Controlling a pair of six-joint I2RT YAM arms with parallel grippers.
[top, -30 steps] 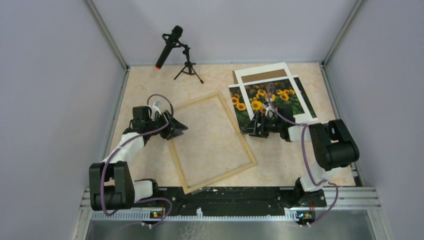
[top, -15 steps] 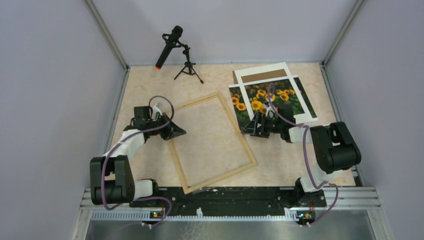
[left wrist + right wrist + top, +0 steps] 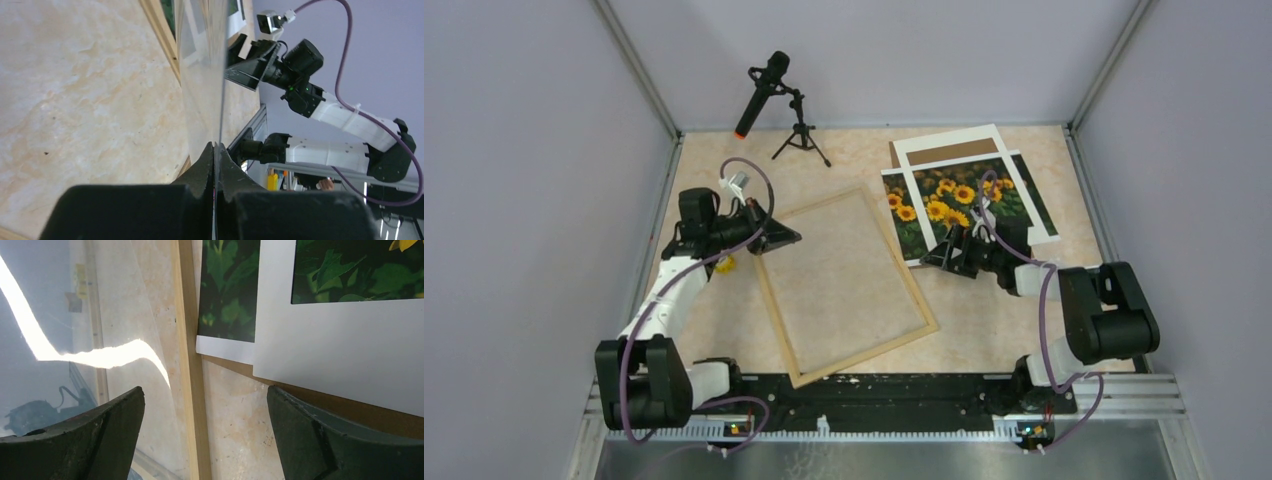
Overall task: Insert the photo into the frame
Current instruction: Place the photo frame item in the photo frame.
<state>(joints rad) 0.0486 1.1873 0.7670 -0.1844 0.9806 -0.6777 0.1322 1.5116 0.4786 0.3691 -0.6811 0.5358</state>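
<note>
On the tabletop (image 3: 724, 320), the light wood frame (image 3: 864, 355) lay flat at centre. The left hand (image 3: 782, 238) was pinched shut on the thin edge of a clear glazing pane (image 3: 844, 265), holding that side raised above the frame. The pane's opposite edge appeared to sit low, near the frame's right rail.

The right hand (image 3: 936, 260) hovered with its fingers spread wide and held nothing. It sat just over the right rail, close to the photo. The sunflower photo (image 3: 949, 200) lay outside the frame at the back right. A white mat (image 3: 1022, 205) partly covered it, and a brown backing board (image 3: 340, 402) lay beneath both.

The step appeared to be clearing the pane so the frame could take the photo. A steady pinch and a slow tilt would probably suit the slim, slippery edge. Dragging the low edge could shift the frame. The open right hand looked well placed to steady the rail or support the pane.

The photo's near corner lay just beside the right rail, so little room was left there. Bare tabletop showed to the left of the frame and at the front right. A microphone on a small tripod (image 3: 769, 95) stood at the back left, well apart from the pane. Enclosure walls closed both sides.
</note>
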